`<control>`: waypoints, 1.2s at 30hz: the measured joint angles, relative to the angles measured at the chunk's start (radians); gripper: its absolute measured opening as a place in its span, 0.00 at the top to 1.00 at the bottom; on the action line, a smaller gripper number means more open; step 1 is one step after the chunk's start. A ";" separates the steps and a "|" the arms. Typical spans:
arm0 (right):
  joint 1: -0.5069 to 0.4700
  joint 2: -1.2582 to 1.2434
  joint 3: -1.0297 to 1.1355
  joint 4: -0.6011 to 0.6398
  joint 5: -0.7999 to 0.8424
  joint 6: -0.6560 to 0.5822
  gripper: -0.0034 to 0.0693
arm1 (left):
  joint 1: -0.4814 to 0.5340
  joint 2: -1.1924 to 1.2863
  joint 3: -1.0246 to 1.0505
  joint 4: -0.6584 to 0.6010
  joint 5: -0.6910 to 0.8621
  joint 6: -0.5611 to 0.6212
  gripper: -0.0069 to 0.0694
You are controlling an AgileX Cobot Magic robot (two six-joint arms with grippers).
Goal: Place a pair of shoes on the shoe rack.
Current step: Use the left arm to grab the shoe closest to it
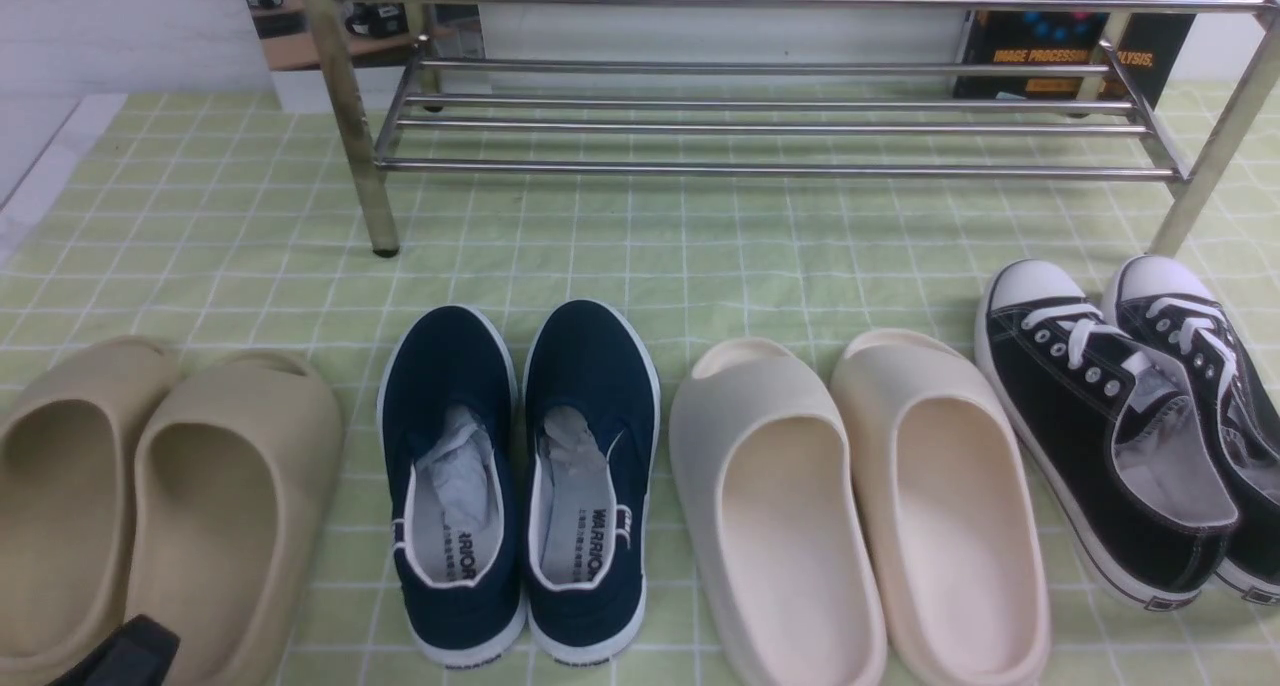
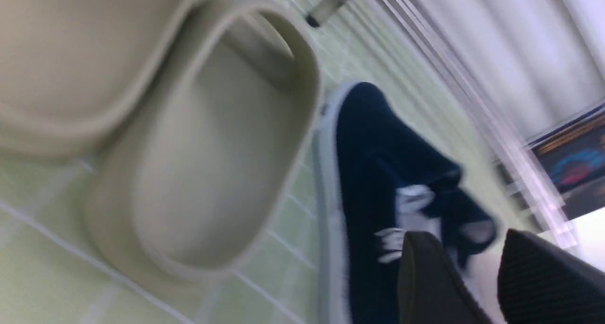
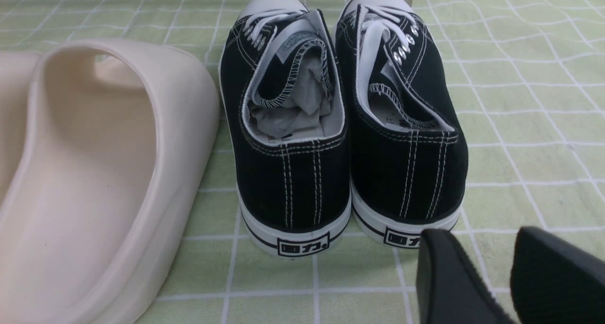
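Observation:
The two navy slip-on shoes [image 1: 455,486] [image 1: 590,466] stand side by side on the green checked cloth, toes toward the chrome shoe rack [image 1: 780,169] at the back. The rack's bars are bare. In the blurred left wrist view my left gripper [image 2: 477,267] is open and empty, above the heel part of the beige slides, left of the navy shoes. Only a black bit of the left arm [image 1: 120,656] shows in the front view. My right gripper [image 3: 491,262] is open and empty, just behind the heels of the black sneakers [image 3: 406,125].
A pair of beige slides [image 1: 150,506] lies left of the navy shoes and a pair of cream slides [image 1: 850,506] right of them. Black lace-up sneakers [image 1: 1110,416] stand at the far right, near the rack's right leg [image 1: 1210,166].

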 joint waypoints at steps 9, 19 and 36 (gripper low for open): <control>0.000 0.000 0.000 0.000 0.000 0.000 0.62 | 0.000 0.000 0.000 -0.320 -0.030 -0.146 0.60; 0.000 0.000 0.000 0.000 0.000 0.000 0.62 | 0.000 0.000 -0.083 -0.352 0.038 -0.013 0.60; 0.000 0.000 0.000 0.000 0.000 0.000 0.62 | -0.029 0.704 -0.799 0.543 0.823 0.167 0.93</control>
